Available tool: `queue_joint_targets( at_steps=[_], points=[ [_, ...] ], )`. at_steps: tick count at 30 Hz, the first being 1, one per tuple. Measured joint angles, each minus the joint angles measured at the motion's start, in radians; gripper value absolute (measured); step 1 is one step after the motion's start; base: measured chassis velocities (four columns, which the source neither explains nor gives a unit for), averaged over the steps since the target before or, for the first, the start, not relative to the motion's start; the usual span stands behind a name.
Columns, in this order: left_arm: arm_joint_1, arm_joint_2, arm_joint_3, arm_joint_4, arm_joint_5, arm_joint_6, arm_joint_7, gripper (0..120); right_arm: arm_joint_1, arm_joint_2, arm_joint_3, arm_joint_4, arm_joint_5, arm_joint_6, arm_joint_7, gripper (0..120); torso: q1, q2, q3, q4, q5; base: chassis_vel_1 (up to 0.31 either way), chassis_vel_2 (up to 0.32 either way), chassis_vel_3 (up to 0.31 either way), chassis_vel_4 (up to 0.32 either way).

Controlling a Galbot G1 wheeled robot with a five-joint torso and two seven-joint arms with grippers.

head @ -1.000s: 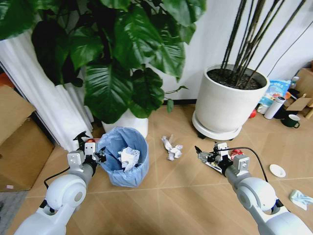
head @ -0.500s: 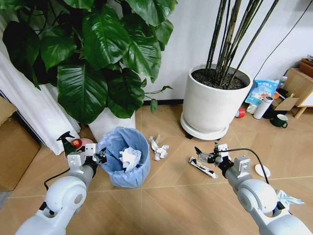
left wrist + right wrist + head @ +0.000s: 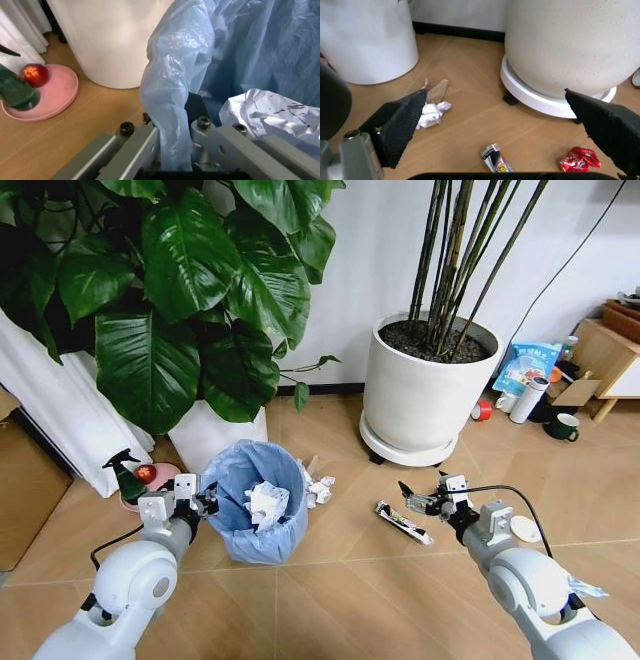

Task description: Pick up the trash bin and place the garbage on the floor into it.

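The trash bin (image 3: 255, 515), lined with a light-blue bag, holds crumpled white paper (image 3: 270, 112). My left gripper (image 3: 205, 502) is shut on its rim; the bag (image 3: 172, 93) is pinched between the fingers (image 3: 135, 144). Whether the bin's base touches the floor I cannot tell. My right gripper (image 3: 415, 500) hangs open and empty above the floor (image 3: 340, 580), its fingers (image 3: 402, 125) spread wide. Garbage lies about: crumpled paper (image 3: 318, 488) (image 3: 432, 110) beside the bin, a dark wrapper (image 3: 403, 522) (image 3: 495, 161) under the right gripper, a red scrap (image 3: 580, 159), a white disc (image 3: 525, 528), a teal tissue (image 3: 585, 588).
Two big white planters (image 3: 428, 395) (image 3: 215, 435) stand behind, leaves overhanging the bin. A pink plate (image 3: 150, 480) with a red fruit sits left of the bin. A mug (image 3: 560, 427), a red tape roll (image 3: 481, 410) and boxes crowd the right wall.
The whole picture has shifted, planters and litter sliding left, so the camera moved. The bin stays in my left gripper; the right gripper stays open.
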State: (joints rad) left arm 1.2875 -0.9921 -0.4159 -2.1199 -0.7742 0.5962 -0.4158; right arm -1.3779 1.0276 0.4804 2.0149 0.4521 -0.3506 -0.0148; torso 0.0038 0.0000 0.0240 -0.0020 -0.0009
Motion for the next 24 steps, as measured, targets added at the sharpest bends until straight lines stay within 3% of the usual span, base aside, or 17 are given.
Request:
queue_joint_targets(
  at_steps=[24],
  points=[
    [0.006, 0.001, -0.004, -0.001, 0.000, -0.001, 0.001, 0, -0.003, 0.008, -0.020, 0.001, -0.015, 0.003, -0.001, 100, 0.000, 0.000, 0.000, -0.0002, 0.0002, -0.056, 0.057, 0.058, -0.062]
  ],
)
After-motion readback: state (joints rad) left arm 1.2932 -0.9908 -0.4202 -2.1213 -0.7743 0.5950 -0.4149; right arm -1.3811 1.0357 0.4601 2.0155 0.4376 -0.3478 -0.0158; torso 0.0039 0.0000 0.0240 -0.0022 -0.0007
